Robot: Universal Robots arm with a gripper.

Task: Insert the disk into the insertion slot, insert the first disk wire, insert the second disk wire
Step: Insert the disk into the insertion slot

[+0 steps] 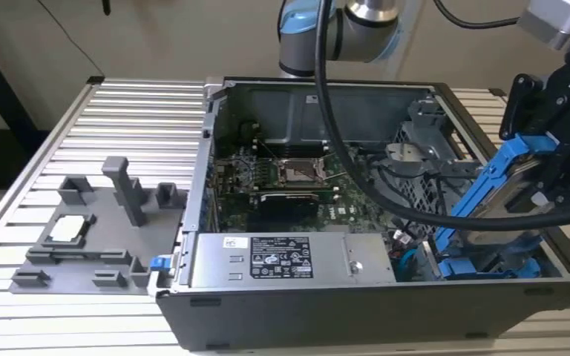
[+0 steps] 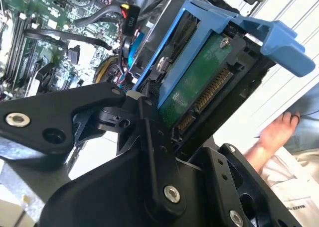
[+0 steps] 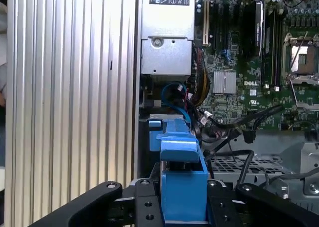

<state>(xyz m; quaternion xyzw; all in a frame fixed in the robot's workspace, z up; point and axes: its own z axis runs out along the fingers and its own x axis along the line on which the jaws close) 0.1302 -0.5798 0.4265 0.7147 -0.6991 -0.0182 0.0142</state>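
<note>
My gripper (image 1: 551, 167) is shut on the disk (image 1: 498, 200), a silver drive in a bright blue carrier frame. It hangs tilted over the open case at the exterior view's right. Its lower end is close above the insertion slot (image 1: 488, 261), a bay with blue guides in the grey drive cage. In the second wrist view the disk (image 2: 199, 82) shows its green circuit board and connector between the black fingers (image 2: 149, 122). The first wrist view has the blue carrier (image 3: 180, 157) between my gripper (image 3: 182, 202) jaws. A loose blue cable (image 3: 174, 92) and black cables (image 3: 239, 130) lie beside the cage.
A grey labelled power-supply box (image 1: 285, 259) sits along the case front, with the motherboard (image 1: 285, 178) behind it. A grey fixture (image 1: 97, 230) stands on the ribbed table (image 1: 116, 126) at the exterior view's left. A person's hand (image 2: 279, 132) rests beyond the case.
</note>
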